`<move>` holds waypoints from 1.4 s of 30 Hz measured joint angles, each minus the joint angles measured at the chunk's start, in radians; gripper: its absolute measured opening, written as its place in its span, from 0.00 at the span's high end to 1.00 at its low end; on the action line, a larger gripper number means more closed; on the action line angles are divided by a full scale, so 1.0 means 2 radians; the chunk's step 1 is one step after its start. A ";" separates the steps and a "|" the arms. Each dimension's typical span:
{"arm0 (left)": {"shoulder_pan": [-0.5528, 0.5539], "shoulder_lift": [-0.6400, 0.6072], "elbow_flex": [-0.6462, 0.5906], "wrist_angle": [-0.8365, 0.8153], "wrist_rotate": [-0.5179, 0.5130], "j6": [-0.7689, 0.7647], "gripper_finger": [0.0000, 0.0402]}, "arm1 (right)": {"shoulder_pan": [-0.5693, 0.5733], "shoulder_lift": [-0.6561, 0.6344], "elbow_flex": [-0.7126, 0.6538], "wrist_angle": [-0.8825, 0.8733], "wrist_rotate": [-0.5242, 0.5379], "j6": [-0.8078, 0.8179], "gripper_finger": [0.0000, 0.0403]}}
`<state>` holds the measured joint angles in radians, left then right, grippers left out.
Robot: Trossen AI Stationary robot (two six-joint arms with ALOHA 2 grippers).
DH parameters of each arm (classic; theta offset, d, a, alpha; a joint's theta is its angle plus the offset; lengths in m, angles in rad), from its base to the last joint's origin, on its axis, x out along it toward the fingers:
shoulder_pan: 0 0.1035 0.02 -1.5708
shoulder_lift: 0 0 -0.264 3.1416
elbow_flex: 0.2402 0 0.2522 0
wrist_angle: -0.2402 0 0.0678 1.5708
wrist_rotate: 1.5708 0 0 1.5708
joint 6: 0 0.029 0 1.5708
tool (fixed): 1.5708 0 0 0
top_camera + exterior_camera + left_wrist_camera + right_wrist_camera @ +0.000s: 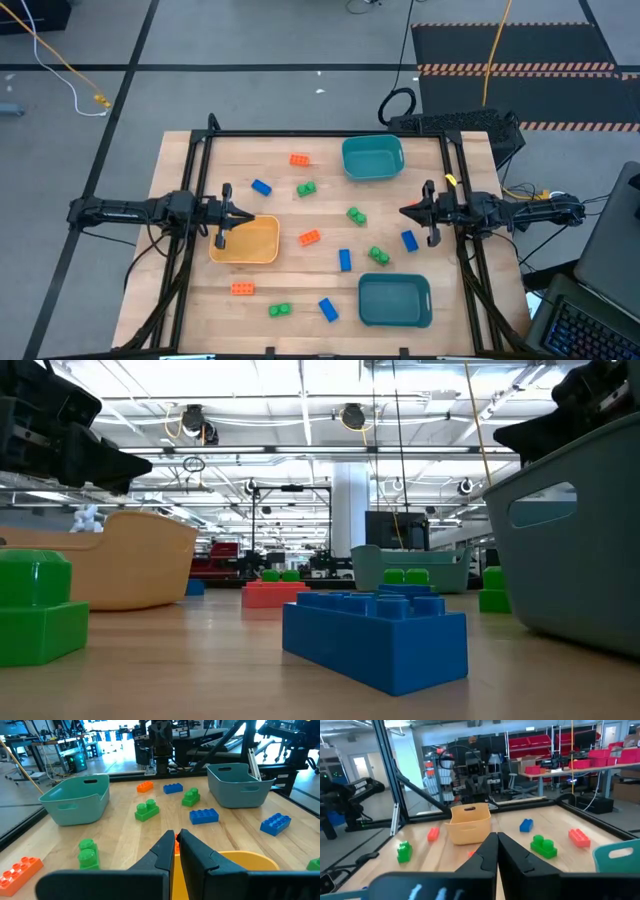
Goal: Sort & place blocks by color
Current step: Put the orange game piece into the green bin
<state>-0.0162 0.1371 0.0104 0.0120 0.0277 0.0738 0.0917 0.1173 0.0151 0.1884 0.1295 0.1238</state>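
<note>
Wooden table (300,290) carried scattered blocks (309,238): judged light, rigid, slick; best pinched across flat sides. Left gripper (222,217) and right gripper (428,212) were closed, empty.

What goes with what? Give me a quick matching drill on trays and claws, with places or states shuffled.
Things:
1. yellow tray
2. teal trays
3. left claw
4. right claw

Places or states:
A. shut, over bare wood with a green block and a blue block close by
B. on the right arm's side of the table
C. shut, at the yellow tray's rim
D. on the left arm's side of the table

Pairs: 1-D, 2-B, 3-C, 4-A
</note>
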 joint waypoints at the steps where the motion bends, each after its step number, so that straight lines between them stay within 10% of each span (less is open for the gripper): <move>1: 0.000 0.000 0.000 0.000 0.000 0.000 0.92 | 0.000 0.000 0.000 0.004 0.000 -0.001 1.00; 42: 0.000 0.000 0.000 0.042 -0.005 -0.002 0.92 | 0.000 0.001 0.000 -0.019 0.034 -0.040 1.00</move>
<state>-0.0162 0.1371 0.0097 0.0969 0.0181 0.0705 0.0914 0.1199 0.0151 0.1508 0.1982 0.0443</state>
